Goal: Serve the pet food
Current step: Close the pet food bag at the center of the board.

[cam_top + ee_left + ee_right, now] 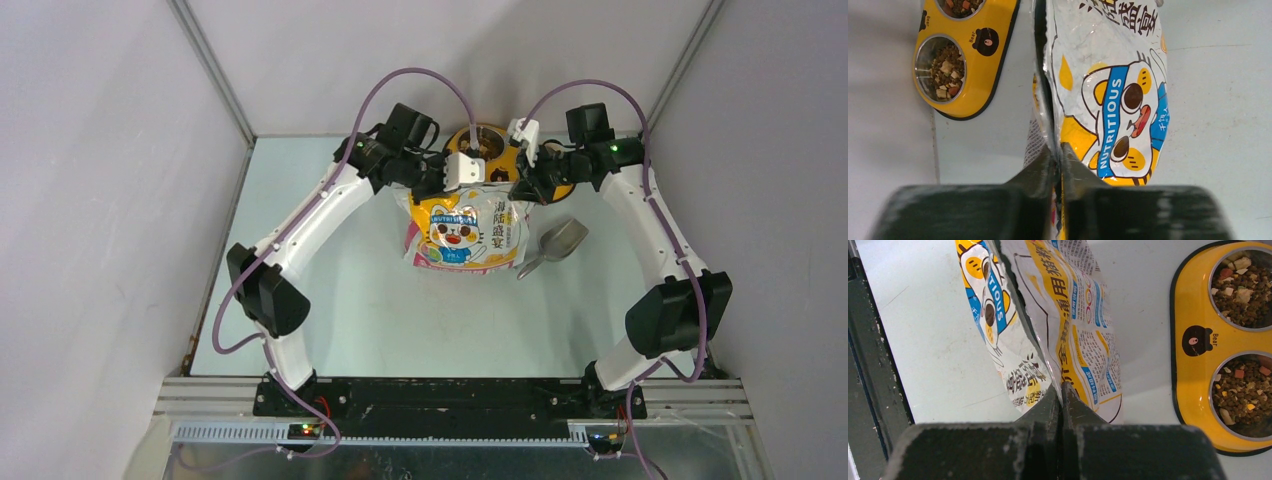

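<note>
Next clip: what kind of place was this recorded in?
Probably a lab test cell, not a home: plain white panel walls on aluminium posts, arms bolted to a black rail, with a pet-food bag and yellow feeder as props.

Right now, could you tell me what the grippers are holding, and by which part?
The pet food bag: the left gripper and the right gripper are each shut on its far edge, a short way apart.

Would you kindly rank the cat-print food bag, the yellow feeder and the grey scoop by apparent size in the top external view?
Largest to smallest:
1. food bag, clearly the biggest.
2. yellow feeder, partly hidden, so its rank is less sure.
3. grey scoop.
</note>
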Robot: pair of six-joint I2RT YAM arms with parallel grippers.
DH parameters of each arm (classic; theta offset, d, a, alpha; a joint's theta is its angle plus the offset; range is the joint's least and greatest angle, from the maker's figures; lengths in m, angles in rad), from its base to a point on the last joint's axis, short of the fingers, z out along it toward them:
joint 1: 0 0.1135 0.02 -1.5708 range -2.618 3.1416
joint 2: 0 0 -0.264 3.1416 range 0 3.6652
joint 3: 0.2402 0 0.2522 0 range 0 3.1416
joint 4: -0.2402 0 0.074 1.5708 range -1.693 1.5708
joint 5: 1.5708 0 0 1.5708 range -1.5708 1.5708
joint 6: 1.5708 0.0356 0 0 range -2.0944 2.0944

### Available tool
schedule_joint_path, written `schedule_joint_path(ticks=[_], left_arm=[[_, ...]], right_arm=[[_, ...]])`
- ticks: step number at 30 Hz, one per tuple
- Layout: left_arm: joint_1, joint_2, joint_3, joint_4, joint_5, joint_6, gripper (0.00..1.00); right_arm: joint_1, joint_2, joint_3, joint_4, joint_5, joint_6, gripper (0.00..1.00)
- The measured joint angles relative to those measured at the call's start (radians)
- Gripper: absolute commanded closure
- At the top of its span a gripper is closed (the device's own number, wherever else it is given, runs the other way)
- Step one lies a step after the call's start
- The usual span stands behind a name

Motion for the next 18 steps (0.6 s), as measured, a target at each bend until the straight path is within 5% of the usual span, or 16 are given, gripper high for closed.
schedule_joint_path(ticks=[7,11,18], left_arm=[[-0.001,0.0,0.0,0.004,0.002,-0.016,0.99],[-0.001,0.0,0.0,0.014,0.002,-0.046,0.67],[-0.006,0.002,0.004,0.049,0.031,-0.104,0.65]], right_arm=[[-0.003,0.0,0.0,-0.006,-0.005,0.001,1.0],[-0.004,0.0,0.0,-0.006,-0.006,0.001,1.0],[-0.013,0.0,0.0,-0.006,-0.014,0.008,1.0]])
